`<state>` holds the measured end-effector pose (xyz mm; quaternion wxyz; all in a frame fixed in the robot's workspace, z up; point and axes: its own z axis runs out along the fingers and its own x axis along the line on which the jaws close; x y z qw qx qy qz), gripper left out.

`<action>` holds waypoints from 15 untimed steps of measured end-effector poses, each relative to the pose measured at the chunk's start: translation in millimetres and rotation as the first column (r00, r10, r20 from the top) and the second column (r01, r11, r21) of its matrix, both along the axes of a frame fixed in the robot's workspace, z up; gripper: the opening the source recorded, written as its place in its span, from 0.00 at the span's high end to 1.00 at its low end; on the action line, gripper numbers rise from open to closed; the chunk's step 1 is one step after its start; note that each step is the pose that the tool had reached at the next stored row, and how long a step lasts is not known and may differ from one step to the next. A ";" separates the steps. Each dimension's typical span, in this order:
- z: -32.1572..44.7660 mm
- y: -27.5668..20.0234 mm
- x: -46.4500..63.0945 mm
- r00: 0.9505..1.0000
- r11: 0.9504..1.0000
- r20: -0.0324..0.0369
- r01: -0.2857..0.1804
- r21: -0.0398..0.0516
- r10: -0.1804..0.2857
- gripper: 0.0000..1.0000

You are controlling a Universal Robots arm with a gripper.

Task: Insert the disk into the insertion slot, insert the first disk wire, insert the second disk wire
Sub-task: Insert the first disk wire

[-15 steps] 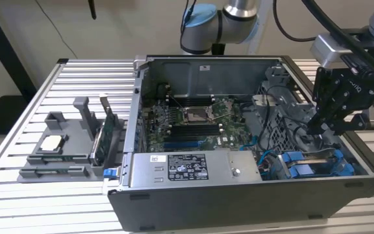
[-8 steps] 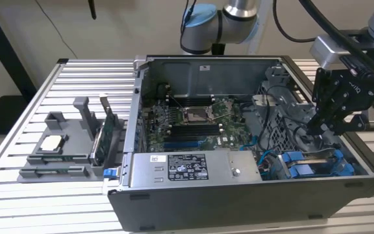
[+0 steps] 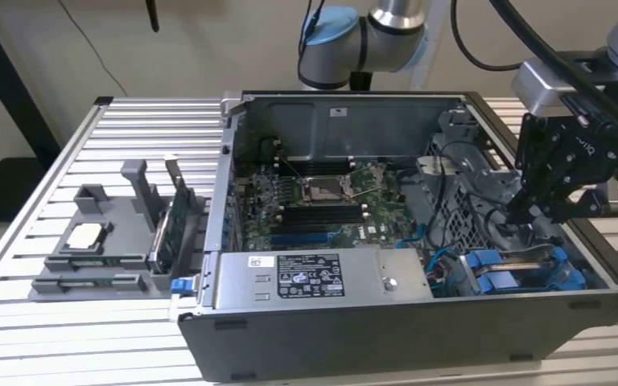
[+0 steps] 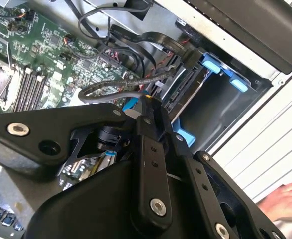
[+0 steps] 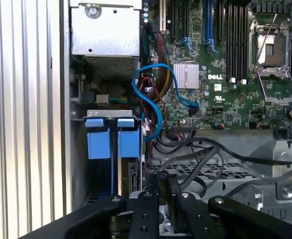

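Note:
The disk (image 3: 524, 260) lies in the insertion slot (image 3: 599, 283) at the front right corner of the open computer case, blue carrier tabs on both sides. In the second wrist view its rear connector edge (image 4: 185, 83) faces out of the grey bay (image 4: 213, 107). In the first wrist view the blue tabs (image 5: 98, 144) sit side by side under a metal bracket (image 5: 103, 113). My gripper (image 3: 524, 215) hangs just above the cage, behind the disk. Its fingers (image 4: 149, 102) (image 5: 163, 181) stand close together on a dark wire end, mostly hidden. A black braided wire (image 4: 121, 85) crosses just beyond the tips.
A blue cable (image 5: 155, 99) loops over the motherboard (image 3: 320, 201). The grey labelled power supply (image 3: 309, 277) fills the case front. A grey fixture (image 3: 105, 241) with parts stands on the slatted table at the exterior view's left. A person's hand (image 4: 285, 199) rests on the table beside the case.

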<state>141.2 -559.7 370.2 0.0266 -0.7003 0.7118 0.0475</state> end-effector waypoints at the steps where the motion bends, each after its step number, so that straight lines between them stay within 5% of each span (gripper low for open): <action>1: -0.6 0.0 0.3 1.000 1.000 0.000 0.000 0.000 0.000 0.81; 15: -7.6 -5.1 10.1 1.000 1.000 0.000 0.000 0.000 0.000 0.81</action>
